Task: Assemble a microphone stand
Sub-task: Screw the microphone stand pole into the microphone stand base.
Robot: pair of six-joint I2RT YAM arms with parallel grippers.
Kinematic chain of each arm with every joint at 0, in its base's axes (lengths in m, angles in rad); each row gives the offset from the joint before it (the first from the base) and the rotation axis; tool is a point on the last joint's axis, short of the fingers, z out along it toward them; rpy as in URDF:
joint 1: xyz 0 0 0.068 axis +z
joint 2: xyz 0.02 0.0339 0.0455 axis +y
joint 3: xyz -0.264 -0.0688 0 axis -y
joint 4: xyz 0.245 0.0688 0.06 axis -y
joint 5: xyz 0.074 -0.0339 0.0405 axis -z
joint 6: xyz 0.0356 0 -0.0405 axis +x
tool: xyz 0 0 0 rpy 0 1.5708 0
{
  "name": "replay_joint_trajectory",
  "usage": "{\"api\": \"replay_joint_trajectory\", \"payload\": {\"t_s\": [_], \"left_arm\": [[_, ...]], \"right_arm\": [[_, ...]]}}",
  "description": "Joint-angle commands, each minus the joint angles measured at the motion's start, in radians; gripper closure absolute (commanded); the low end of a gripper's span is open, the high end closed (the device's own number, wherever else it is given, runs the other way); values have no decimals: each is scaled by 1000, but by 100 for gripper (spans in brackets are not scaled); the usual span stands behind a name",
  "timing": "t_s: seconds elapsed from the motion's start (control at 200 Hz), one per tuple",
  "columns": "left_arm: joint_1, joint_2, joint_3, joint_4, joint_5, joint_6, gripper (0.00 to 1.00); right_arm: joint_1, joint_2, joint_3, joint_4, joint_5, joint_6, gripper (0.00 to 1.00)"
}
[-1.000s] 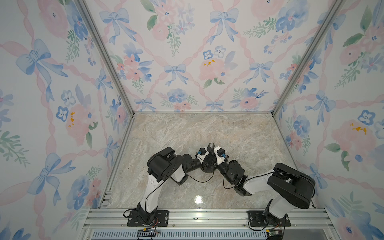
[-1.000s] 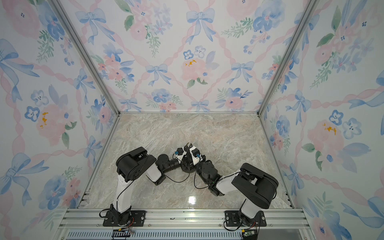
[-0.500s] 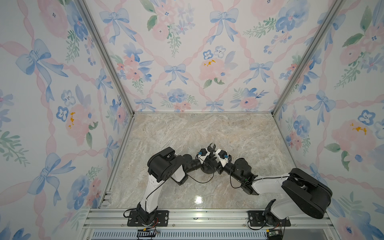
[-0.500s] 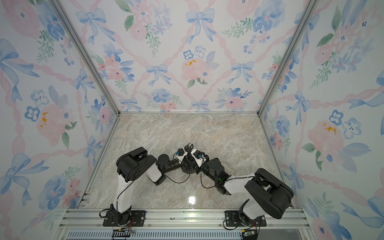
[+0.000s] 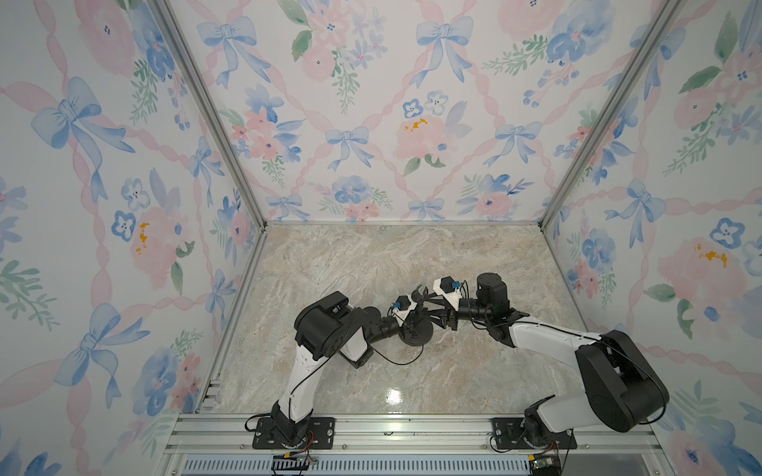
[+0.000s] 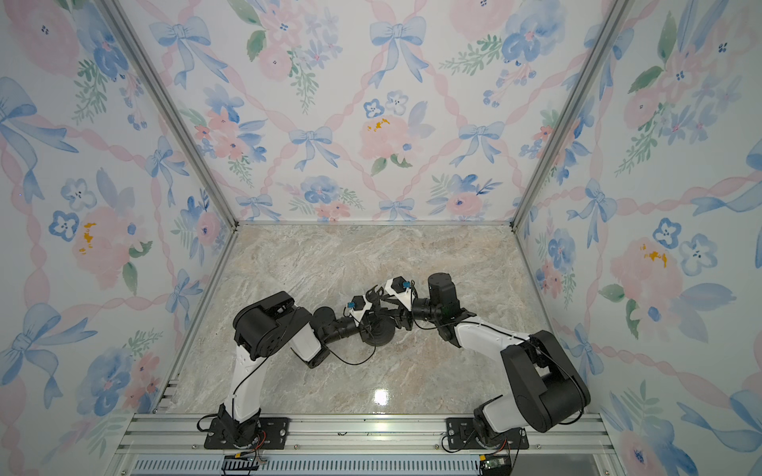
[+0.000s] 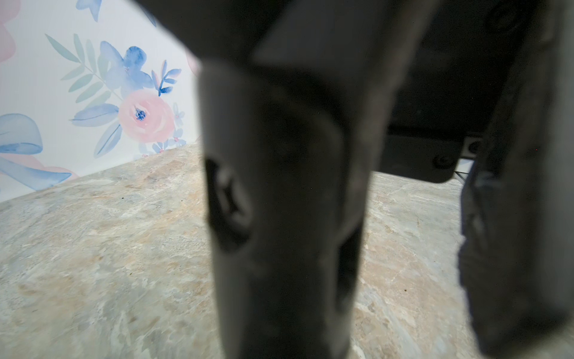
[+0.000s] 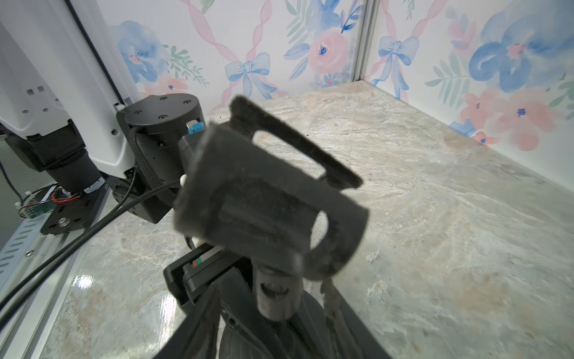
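Microphone stand (image 5: 417,319) is upright on the desk (image 5: 371,263), a little toward the front rail (image 5: 412,426), between the two arms. Disc base (image 5: 418,334) lies flat on the marble-patterned surface. Rod (image 8: 276,298) rises from the dome of the base with the C-shaped clip (image 8: 270,199) on top; in both top views the clip shows just beyond the base. Whether the rod is fully seated: cannot tell.

Left tool (image 5: 411,322) reaches in low, at the foot of the rod just above the base. Its fingers are nearly closed. What they pinch cannot be made out: the left wrist view is mostly blurred dark shapes close to the lens.

Right tool (image 8: 273,290) sits around the rod below the clip. Its fingers (image 8: 194,326) are spread to either side of the rod, with a sliver of desk visible between the rod and one finger. No grip on the rod.

Floral wallpaper (image 5: 371,123) covers the walls on three sides of the desk
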Motion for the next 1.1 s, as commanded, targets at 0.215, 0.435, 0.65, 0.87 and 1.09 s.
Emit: {"api": "replay_joint_trajectory", "payload": {"t_s": [0.215,0.435,0.65,0.87,1.09], "left_arm": [[-8,32,-20,154,46,-29,93],[-8,31,-20,154,9,-41,89],[-7,30,-22,154,-33,-55,83],[-8,28,-23,154,-59,-66,79],[-7,14,-35,154,-73,-63,72]], "right_arm": [[18,88,75,59,-96,63,70],[87,77,12,147,183,51,100],[285,26,-161,381,723,37,100],[472,74,-229,511,1172,66,100],[565,151,-216,548,1310,65,100]]}}
